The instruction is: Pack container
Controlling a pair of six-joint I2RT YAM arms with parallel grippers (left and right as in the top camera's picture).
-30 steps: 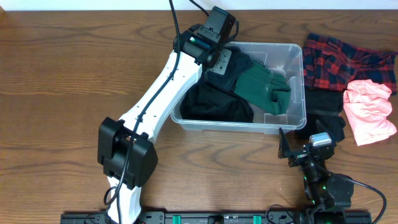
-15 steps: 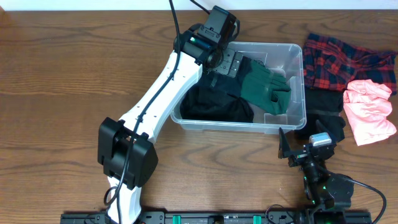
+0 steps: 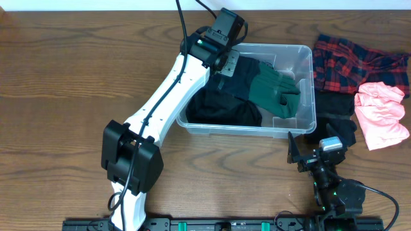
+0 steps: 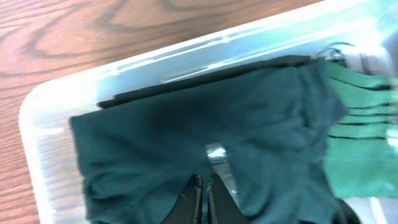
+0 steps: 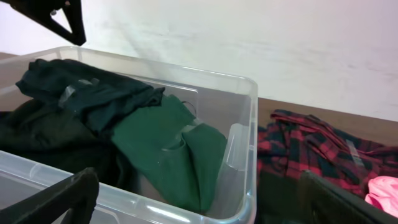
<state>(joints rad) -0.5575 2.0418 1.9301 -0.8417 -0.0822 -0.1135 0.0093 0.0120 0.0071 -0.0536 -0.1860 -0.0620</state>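
The clear container [image 3: 257, 131] stands right of the table's middle. It holds a dark green garment [image 3: 249, 76], a brighter green garment [image 3: 276, 93] and a black garment [image 3: 221, 109]. My left gripper [image 3: 228, 63] hovers over the container's far left corner. In the left wrist view its jaws [image 4: 204, 186] are shut just above the dark green garment [image 4: 161, 137], with nothing seen between them, and the container's rim [image 4: 37, 112] shows. My right gripper [image 3: 313, 157] is open and empty in front of the container's near right corner [image 5: 249, 87].
A red plaid garment [image 3: 356, 61], a pink garment [image 3: 382, 115] and a black garment [image 3: 334, 125] lie on the table to the right of the container. The left arm reaches across from the front left.
The left gripper closed its jaws over the container's far left corner. The dark green garment has settled in the container, and the right arm has not moved.
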